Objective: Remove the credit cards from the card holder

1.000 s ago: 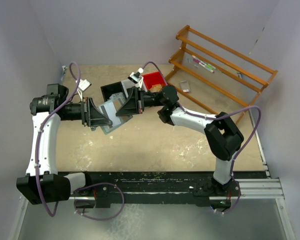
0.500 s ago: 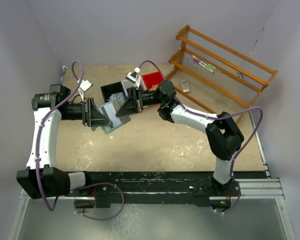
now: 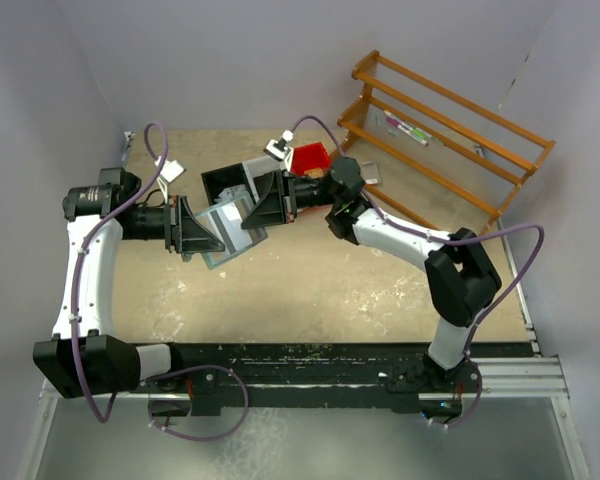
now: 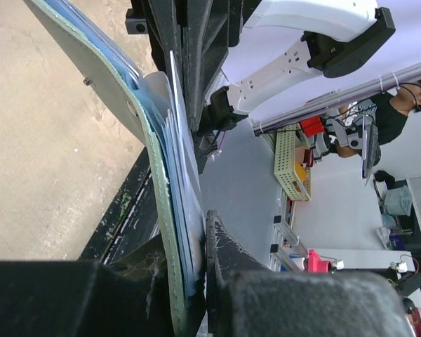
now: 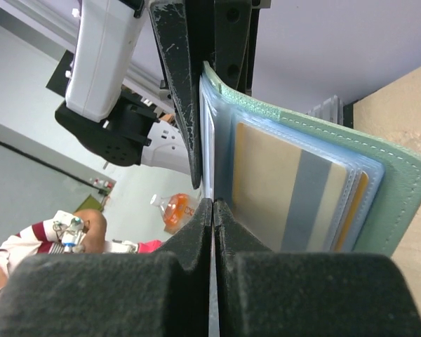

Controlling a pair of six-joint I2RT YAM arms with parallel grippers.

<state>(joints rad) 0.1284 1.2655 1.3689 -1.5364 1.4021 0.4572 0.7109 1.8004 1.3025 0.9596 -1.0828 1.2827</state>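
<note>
The mint-green card holder (image 3: 223, 237) hangs open in the air between both grippers. My left gripper (image 3: 206, 241) is shut on its cover and pages, clamped edge-on in the left wrist view (image 4: 187, 242), where the green cover (image 4: 105, 77) rises to the upper left. My right gripper (image 3: 252, 214) is shut on clear plastic of the card holder's pages, seen edge-on between its jaws (image 5: 212, 205). A tan credit card with a grey stripe (image 5: 266, 182) sits in a clear pocket of the card holder (image 5: 400, 182). Further cards lie behind it.
A black bin (image 3: 223, 180) and a red bin (image 3: 308, 157) stand behind the grippers. A small silver device (image 3: 369, 173) lies by the wooden rack (image 3: 450, 130) at the back right. A white object (image 3: 170, 170) lies at the back left.
My right gripper has pulled a little to the right, away from the left gripper, and its elbow has swung right. The left arm has held still with the card holder.
</note>
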